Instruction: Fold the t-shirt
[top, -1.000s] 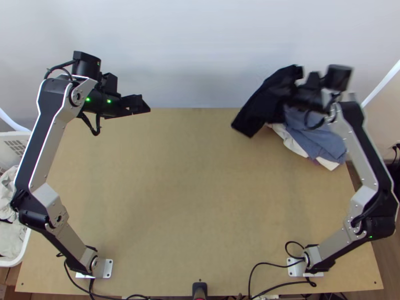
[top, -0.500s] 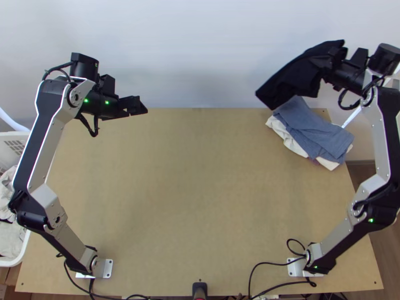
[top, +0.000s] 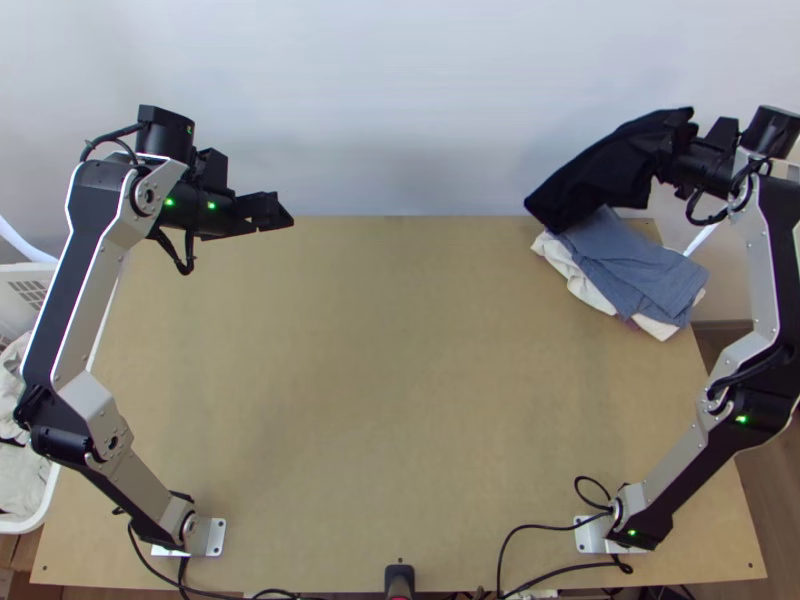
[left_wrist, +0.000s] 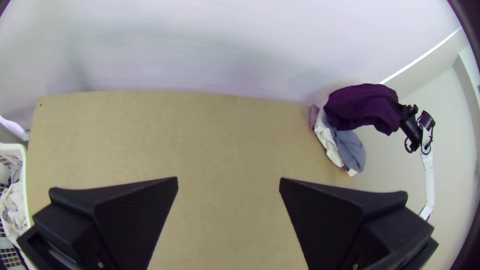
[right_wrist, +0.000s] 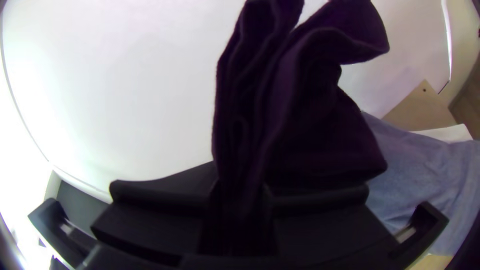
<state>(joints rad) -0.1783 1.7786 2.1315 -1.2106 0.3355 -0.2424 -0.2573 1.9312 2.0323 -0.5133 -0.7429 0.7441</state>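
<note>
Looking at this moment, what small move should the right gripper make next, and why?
I'd probably have the right gripper ease the dark shirt over the middle of the pile before letting go: its fingers pinch one end, and in the top view the cloth overlaps just the pile's far side, so releasing here might leave it slipping off.

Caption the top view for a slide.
Right gripper holding a black garment over the blue-topped clothes pile, left gripper empty.

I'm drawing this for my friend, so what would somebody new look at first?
Probably the dark cloth held in the right gripper, beside a blue and cream pile of clothes at the table's far right. Next, perhaps the left gripper, open and empty at far left.
</note>
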